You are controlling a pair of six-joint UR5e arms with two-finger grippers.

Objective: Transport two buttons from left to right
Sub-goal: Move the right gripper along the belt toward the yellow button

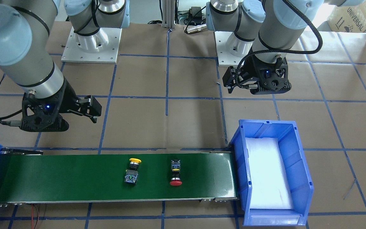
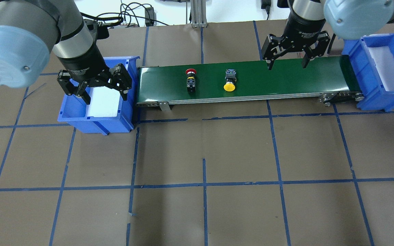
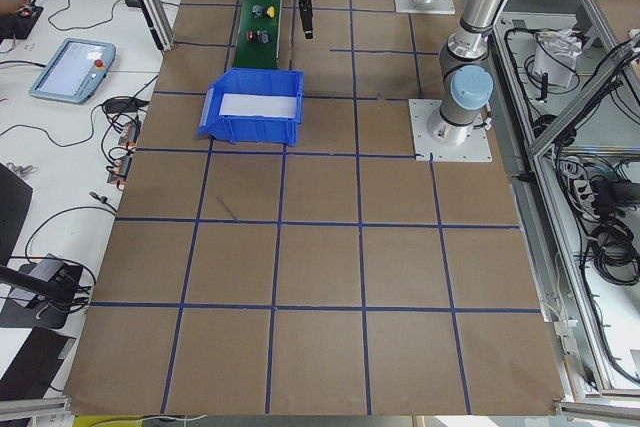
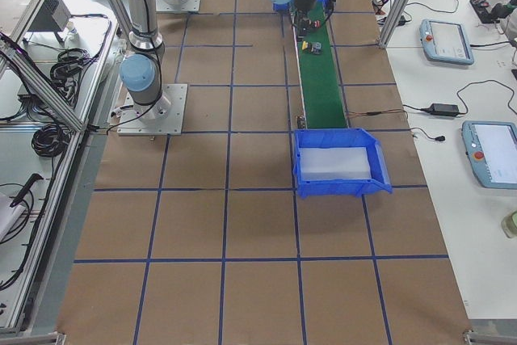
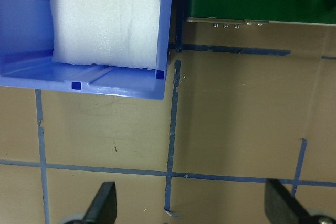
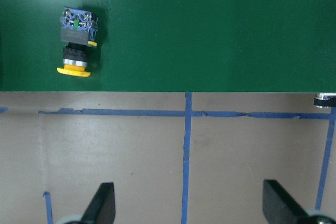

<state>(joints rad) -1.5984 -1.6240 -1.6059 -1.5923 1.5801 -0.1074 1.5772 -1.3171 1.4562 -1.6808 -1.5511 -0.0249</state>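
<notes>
Both buttons are laid on their sides on the green conveyor belt (image 2: 286,78), apart from each other and held by nothing. The red-capped button (image 2: 190,79) is found nearer the left blue bin (image 2: 94,123), its cap turned away from the robot. The yellow-capped button (image 2: 229,80) is placed further toward the right blue bin (image 2: 388,99), its cap turned toward the robot.

The right end effector (image 2: 288,65) is held above the tiled table on the robot's side of the belt with its fingers spread wide and nothing between them. The yellow-capped button is seen at the upper left of the right wrist view, well apart from the fingers (image 6: 102,205).

The left end effector (image 2: 105,97) is likewise spread and is held over the tiled table on the robot's side of the left blue bin, which is lined with white foam (image 5: 105,19). Both buttons are well apart from it, the red-capped one being the closer.
</notes>
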